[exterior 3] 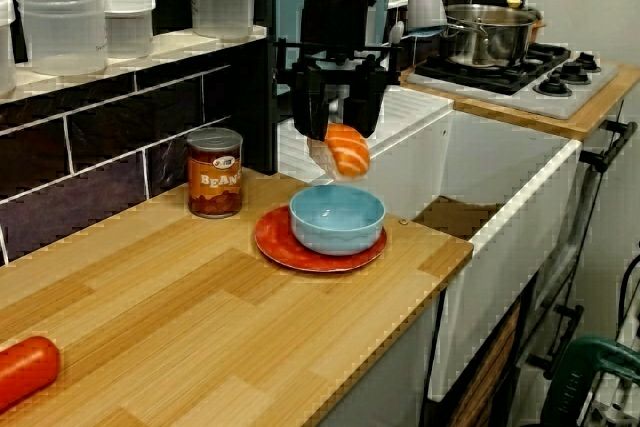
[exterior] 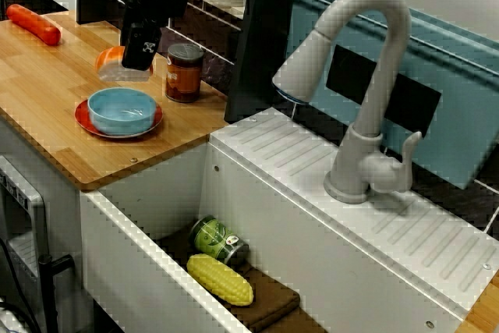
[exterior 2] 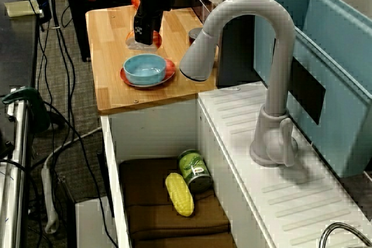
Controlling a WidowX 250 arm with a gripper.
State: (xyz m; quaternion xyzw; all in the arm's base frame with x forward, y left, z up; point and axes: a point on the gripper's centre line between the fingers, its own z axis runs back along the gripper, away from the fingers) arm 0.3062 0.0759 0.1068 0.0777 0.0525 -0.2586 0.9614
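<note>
In the counter-level view my black gripper (exterior 3: 340, 133) hangs over the wooden counter, shut on an orange piece with white stripes (exterior 3: 348, 151). The piece sits just above the far rim of a blue bowl (exterior 3: 337, 218), apart from it. The bowl stands on a red plate (exterior 3: 283, 245). From the view over the faucet the gripper (exterior: 134, 61) is behind the bowl (exterior: 121, 111), with the orange piece (exterior: 111, 60) at its tips. The view along the sink shows the gripper (exterior 2: 144, 38) above the bowl (exterior 2: 144, 69).
A brown bean can (exterior 3: 215, 173) stands left of the plate by the tiled wall. A red sausage-like item (exterior 3: 24, 370) lies at the counter's near end. In the sink lie a corn cob (exterior: 221, 279) and a green can (exterior: 219, 240). The grey faucet (exterior: 366, 91) arches over the drainboard.
</note>
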